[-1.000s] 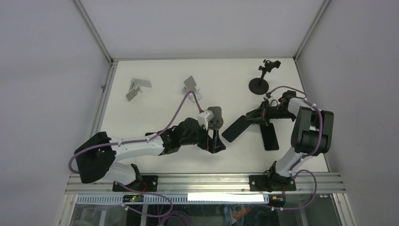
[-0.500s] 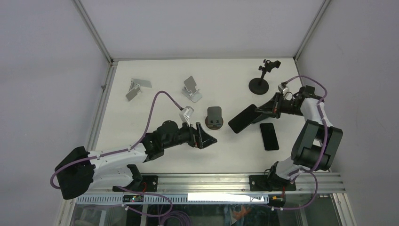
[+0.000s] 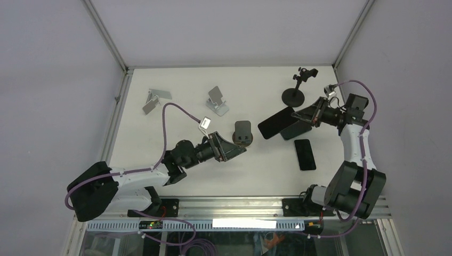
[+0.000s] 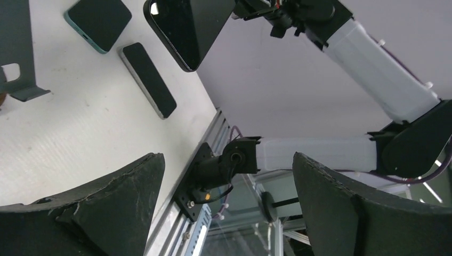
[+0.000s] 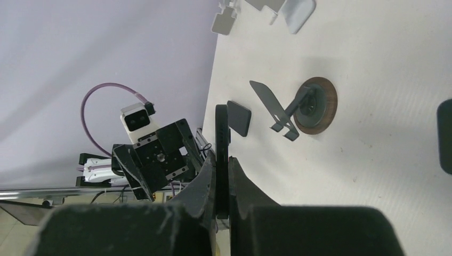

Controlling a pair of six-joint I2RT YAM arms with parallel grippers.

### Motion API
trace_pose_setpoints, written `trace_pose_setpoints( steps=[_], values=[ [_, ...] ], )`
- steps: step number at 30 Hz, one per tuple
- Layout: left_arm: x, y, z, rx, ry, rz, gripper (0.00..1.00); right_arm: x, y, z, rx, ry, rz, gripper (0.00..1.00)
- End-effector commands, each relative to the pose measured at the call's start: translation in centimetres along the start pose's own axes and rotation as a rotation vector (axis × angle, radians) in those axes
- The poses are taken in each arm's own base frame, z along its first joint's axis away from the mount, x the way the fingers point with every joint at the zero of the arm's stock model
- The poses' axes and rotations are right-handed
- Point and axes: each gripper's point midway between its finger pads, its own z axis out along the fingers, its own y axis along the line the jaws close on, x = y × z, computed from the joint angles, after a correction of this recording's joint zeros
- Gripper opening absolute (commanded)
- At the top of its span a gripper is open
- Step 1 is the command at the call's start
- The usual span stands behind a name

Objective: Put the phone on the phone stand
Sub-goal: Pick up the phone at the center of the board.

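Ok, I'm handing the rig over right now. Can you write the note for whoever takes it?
Left gripper: open, empty, beside the dark round-base stand.
Right gripper: shut on the black phone, clamped by its edge and held clear of the table.
A second phone lies flat on the table; another dark device lies partly under the held one.
Done: phone picked up.
Left: carry it to a stand and seat it; the dark stand looks nearest.

The left gripper gapes wide in the foreground. Beyond it, the right gripper holds a black phone above a white table, where a slim phone lies flat.
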Motion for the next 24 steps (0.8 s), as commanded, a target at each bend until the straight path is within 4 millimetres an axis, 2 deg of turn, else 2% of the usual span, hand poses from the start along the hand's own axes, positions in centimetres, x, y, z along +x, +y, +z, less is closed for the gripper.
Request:
trace_pose_setpoints(
  steps=[1,4,5,8,12,14,18,24],
  values=[
    [-2.6,-3.8,1.5,0.155,-0.097,-0.067,0.92,-0.8,3.5,-0.5,-0.114,-0.033,-0.043,0.00],
    [-2.6,-3.1,3.0,0.151,-0.108,-0.101,0.91,-0.6,4.0,-0.6,-0.130,-0.037,-0.038,0.00],
    [-2.8,-3.4,3.5,0.171,-0.118,-0.112,0.90,-0.6,4.1,-0.6,-0.138,-0.038,-0.043,0.00],
    [-2.8,-3.0,5.2,0.190,-0.130,-0.140,0.85,-0.5,4.6,-0.7,-0.154,-0.038,-0.057,0.00],
    [-2.5,-2.6,7.8,0.227,-0.121,-0.165,0.81,-0.4,4.6,-0.7,-0.157,-0.039,-0.063,0.00],
    [-2.6,-3.1,9.1,0.265,-0.117,-0.168,0.80,-0.3,4.5,-0.7,-0.157,-0.037,-0.059,0.00],
    [-2.4,-2.4,10.7,0.276,-0.122,-0.192,0.76,0.0,4.4,-0.7,-0.163,-0.029,-0.050,0.00],
    [-2.5,-1.7,12.2,0.294,-0.138,-0.219,0.53,-0.1,4.1,-0.6,-0.171,-0.024,-0.062,0.00]
  ],
)
